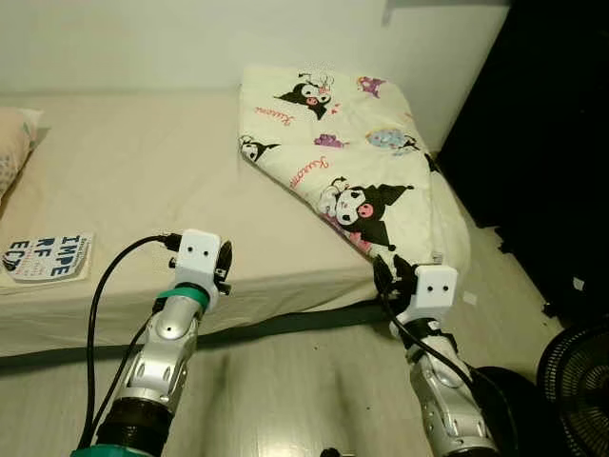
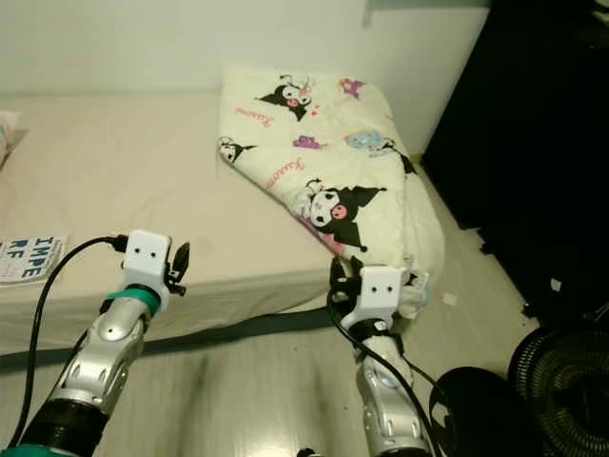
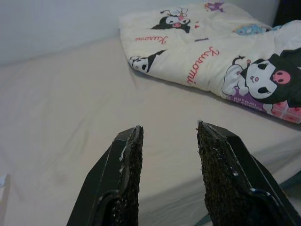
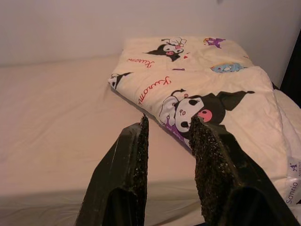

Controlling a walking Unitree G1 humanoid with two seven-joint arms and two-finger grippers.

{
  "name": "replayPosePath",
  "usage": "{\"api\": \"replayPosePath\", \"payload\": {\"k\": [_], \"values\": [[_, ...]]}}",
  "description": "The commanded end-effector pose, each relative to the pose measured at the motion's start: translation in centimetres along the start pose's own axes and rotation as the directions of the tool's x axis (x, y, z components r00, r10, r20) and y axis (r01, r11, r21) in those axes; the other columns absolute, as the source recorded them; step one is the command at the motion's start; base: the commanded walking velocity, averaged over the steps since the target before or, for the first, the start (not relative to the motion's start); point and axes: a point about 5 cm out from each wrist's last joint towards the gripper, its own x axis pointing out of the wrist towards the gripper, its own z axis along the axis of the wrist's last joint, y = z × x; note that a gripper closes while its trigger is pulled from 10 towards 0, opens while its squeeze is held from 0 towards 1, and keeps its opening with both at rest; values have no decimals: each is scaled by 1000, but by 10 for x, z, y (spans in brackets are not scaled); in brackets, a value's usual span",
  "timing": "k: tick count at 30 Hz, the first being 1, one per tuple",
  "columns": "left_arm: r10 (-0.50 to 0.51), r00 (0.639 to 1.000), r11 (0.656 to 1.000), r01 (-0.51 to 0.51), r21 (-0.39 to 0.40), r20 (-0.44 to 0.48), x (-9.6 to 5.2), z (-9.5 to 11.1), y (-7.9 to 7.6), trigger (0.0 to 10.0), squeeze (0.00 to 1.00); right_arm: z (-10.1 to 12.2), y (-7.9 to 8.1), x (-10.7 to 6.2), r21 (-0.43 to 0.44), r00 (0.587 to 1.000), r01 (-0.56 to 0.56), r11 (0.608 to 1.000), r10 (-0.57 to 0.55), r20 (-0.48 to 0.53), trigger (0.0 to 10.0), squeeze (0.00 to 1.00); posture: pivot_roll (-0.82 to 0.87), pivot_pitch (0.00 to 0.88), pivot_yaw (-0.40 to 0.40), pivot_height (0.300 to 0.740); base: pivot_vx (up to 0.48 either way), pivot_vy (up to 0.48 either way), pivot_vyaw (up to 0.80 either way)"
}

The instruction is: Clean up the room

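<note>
The blanket (image 1: 343,152) lies bunched and half folded across the far right corner of the bed (image 1: 143,171), one end spilling over the right edge toward the floor (image 1: 285,381). At the left edge of the bed sits a book (image 1: 46,257), with a pillow (image 1: 14,143) just beyond it at the same edge.

The left gripper (image 3: 169,141) hovers over the near edge of the bed, fingers apart and holding nothing. The right gripper (image 4: 168,127) is raised near the near right corner — just short of the blanket's hanging end — its fingers also apart and empty.

By the look of it, the tidying has hardly begun: the blanket is not yet spread or folded neatly, and the book is still on the mattress. A fan (image 1: 576,381) stands on the floor to the right — a likely obstacle when the blanket gets pulled.
</note>
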Motion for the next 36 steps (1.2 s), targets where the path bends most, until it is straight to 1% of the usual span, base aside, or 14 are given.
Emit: {"api": "replayPosePath", "payload": {"k": [1, 10, 20, 22, 31, 36], "values": [[1, 1000, 1000, -1, 8, -10, -1, -4, 0, 10000, 0, -4, -1, -1, -5, 1000, 7, 1000, -7, -19, 10000, 0, -58, 50, 52, 740, 0, 0, 0], [5, 1000, 1000, -5, 13, -4, 0, -3, 1, 10000, 0, -3, -3, -1, 12, 999, 31, 999, -31, -8, 10000, 0, -58, 49, 53, 740, 0, 0, 0], [9, 1000, 1000, -9, 17, 3, 0, -2, 2, 10000, 0, -3, 0, -2, 10, 1000, 23, 1000, -23, -6, 10000, 0, -58, 51, 55, 740, 0, 0, 0], [14, 1000, 1000, -13, 29, -1, 0, -2, 2, 10000, 0, -3, 0, -1, 9, 1000, 21, 1000, -21, -6, 10000, 0, -58, 51, 55, 740, 396, 0, 0], [15, 1000, 1000, -15, 23, 3, 0, -2, 3, 10000, 0, -3, 1, 0, 18, 1000, 19, 1000, -19, -9, 10000, 0, -55, 46, 54, 740, 478, 0, 0], [12, 1000, 1000, -12, 22, 6, 0, -2, 4, 10000, 0, -5, 0, 0, 29, 999, 31, 999, -30, -22, 10000, 0, -57, 45, 55, 740, 449, 0, -800]]}}
